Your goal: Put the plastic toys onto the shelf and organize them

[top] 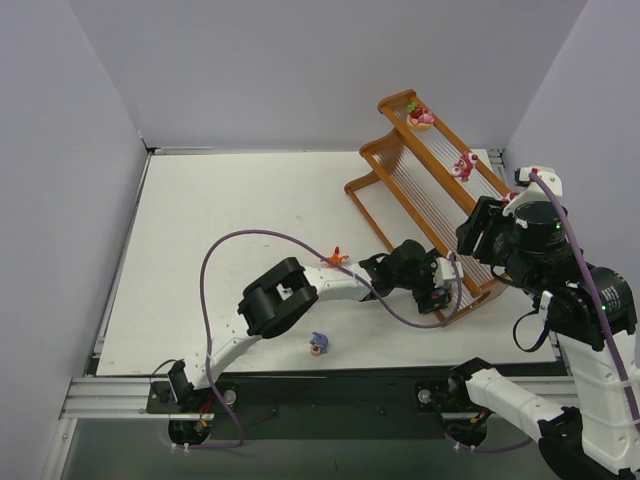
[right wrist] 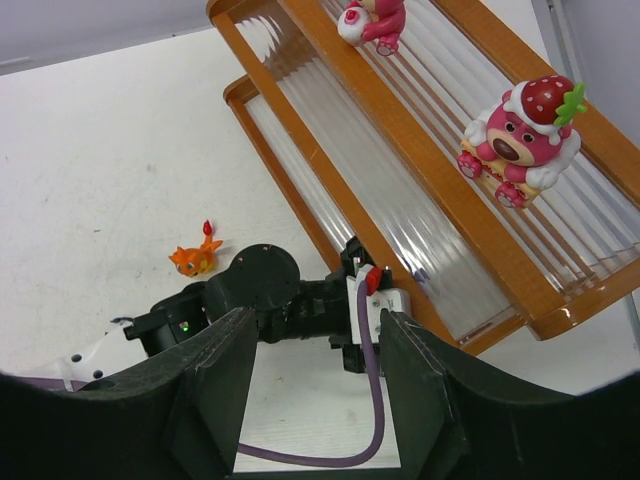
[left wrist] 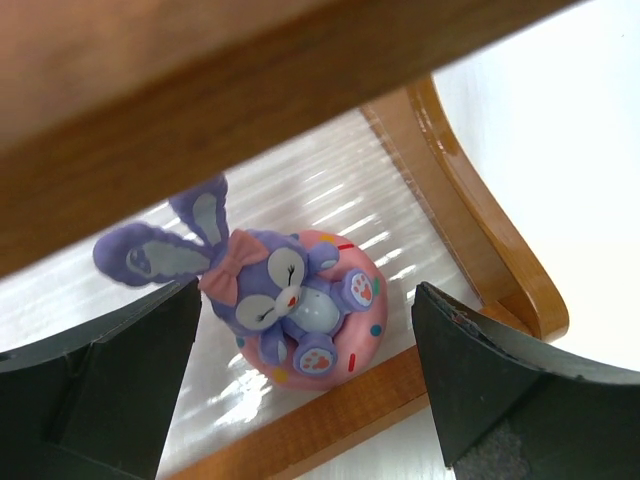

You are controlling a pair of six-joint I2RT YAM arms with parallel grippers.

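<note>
A purple bunny toy in a pink ring [left wrist: 300, 305] sits on the white slatted floor of the shelf's [top: 420, 190] lowest tier, just behind the front rim [left wrist: 330, 415]. My left gripper [left wrist: 305, 390] [top: 448, 290] is open around it, both fingers apart from it. Three pink bear toys stand on the top tier [right wrist: 517, 138] [right wrist: 375, 20]. An orange toy [top: 337, 257] [right wrist: 195, 255] and a small purple toy [top: 319, 345] lie on the table. My right gripper [right wrist: 315, 400] [top: 480, 232] hovers open and empty above the shelf's near end.
The left arm [top: 340, 285] stretches across the table toward the shelf, its purple cable [top: 260, 238] looping over the table. Grey walls close in the table on the left, back and right. The shelf's upper tier [left wrist: 250, 90] overhangs the left gripper.
</note>
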